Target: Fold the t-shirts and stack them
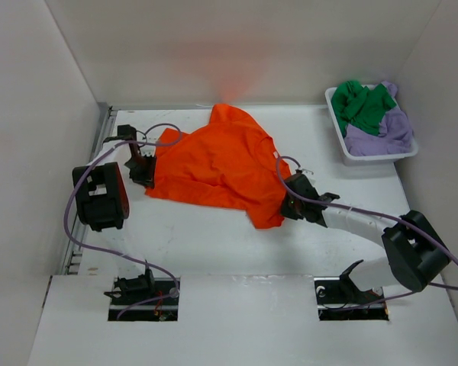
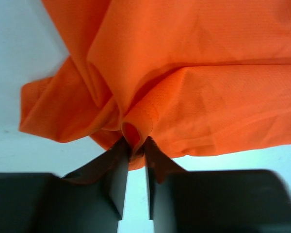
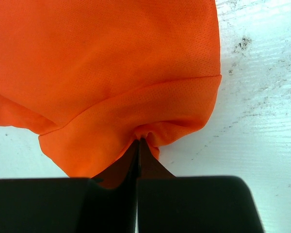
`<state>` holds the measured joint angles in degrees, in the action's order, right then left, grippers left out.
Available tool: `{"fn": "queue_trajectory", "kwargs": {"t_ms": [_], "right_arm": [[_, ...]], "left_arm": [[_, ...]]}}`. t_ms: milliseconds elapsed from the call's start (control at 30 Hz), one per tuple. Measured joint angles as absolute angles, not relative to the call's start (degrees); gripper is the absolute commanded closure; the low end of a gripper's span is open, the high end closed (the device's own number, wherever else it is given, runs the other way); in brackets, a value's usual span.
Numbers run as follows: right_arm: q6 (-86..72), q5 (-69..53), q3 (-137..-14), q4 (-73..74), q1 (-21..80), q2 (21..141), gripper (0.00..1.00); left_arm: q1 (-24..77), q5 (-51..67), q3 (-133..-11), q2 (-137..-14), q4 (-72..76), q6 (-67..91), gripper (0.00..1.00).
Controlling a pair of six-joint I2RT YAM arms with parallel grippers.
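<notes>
Clamping shirt (image 3: 111,63) hem in right gripper (image 3: 138,148), jaws shut on it. Pinching opposite edge in left gripper (image 2: 136,153), jaws narrow. Probably to stretch flat for folding.

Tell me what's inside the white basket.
The white basket holds two crumpled t-shirts bunched together: a green shirt and a lavender shirt. They fill it, so the basket's floor and anything beneath them cannot be seen.
</notes>
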<state>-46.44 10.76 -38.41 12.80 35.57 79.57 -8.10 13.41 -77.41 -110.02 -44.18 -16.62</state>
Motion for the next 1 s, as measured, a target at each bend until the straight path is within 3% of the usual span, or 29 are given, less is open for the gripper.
{"fn": "queue_trajectory", "kwargs": {"t_ms": [333,567,833,1000], "right_arm": [[-45.89,10.74,-38.41,12.82,35.16,79.53,1.0],[-43.11,9.37,-40.93,14.04,29.5,79.33,1.0],[-33.15,6.22,-73.52,16.64,15.62,85.21,1.0],[-29.98,6.17,-79.66,15.75,12.34,78.63,1.0]], "left_arm": [[-8.62,13.85,-77.45,-106.89,-47.24,-16.45,0.97],[-8.71,15.38,-84.6,-101.71,-49.15,-16.43,0.98],[-7.77,18.72,-111.33,-104.68,-45.45,-13.32,0.95],[-8.01,22.52,-111.72,-99.92,-38.76,-12.64,0.9]]}}
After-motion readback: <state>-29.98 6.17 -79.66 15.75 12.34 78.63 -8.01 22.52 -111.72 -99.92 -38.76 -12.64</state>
